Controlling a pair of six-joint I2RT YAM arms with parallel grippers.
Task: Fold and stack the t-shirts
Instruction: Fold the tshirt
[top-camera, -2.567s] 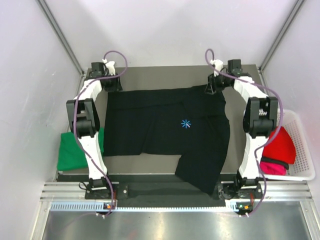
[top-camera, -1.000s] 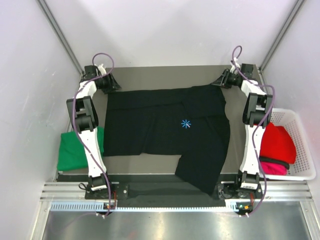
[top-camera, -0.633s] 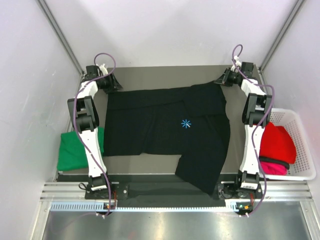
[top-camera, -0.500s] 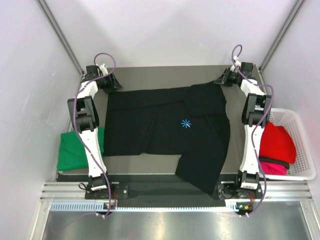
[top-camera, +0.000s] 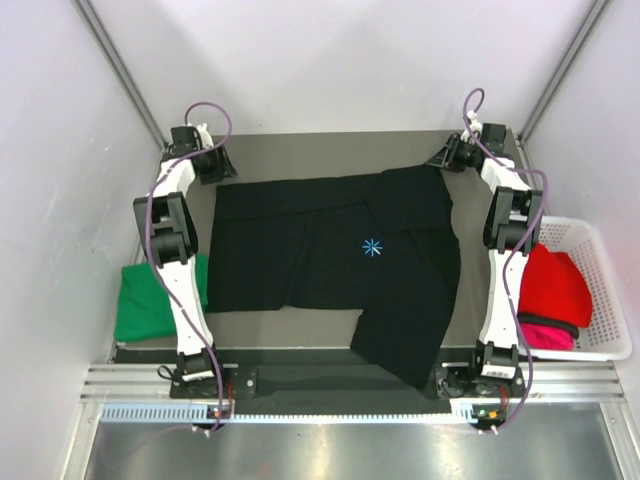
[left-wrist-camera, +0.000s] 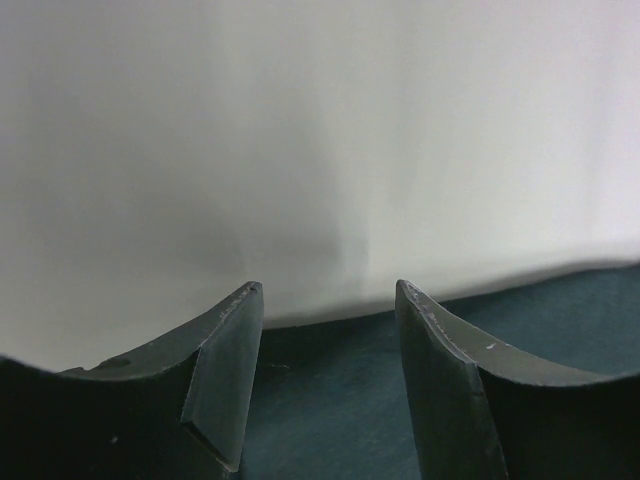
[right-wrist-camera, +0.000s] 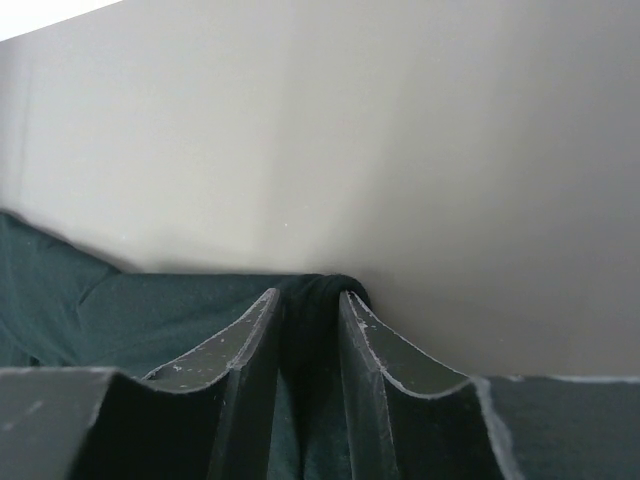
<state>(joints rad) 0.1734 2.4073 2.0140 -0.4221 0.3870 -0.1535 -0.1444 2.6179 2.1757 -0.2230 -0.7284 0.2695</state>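
A large black t-shirt (top-camera: 300, 250) with a light-blue starburst mark (top-camera: 372, 247) lies spread over the table, one flap hanging towards the near edge. My left gripper (top-camera: 222, 166) is low at the shirt's far left corner. In the left wrist view it (left-wrist-camera: 325, 290) stands open, with dark cloth (left-wrist-camera: 340, 400) lying beneath the gap. My right gripper (top-camera: 438, 160) is at the far right corner. There its jaws (right-wrist-camera: 308, 292) pinch a bunched fold of the black shirt (right-wrist-camera: 312, 300). A green t-shirt (top-camera: 140, 300) lies at the left edge.
A white mesh basket (top-camera: 606, 290) stands off the table's right side, holding a red shirt (top-camera: 555, 285) over a pink one (top-camera: 545, 332). Bare grey table (top-camera: 330, 152) shows behind the shirt, close to the back wall. Both arms stretch along the table's side edges.
Both grippers have stayed at the shirt's far corners. The right one has crept a little towards the back wall with the corner. The shirt has barely shifted.
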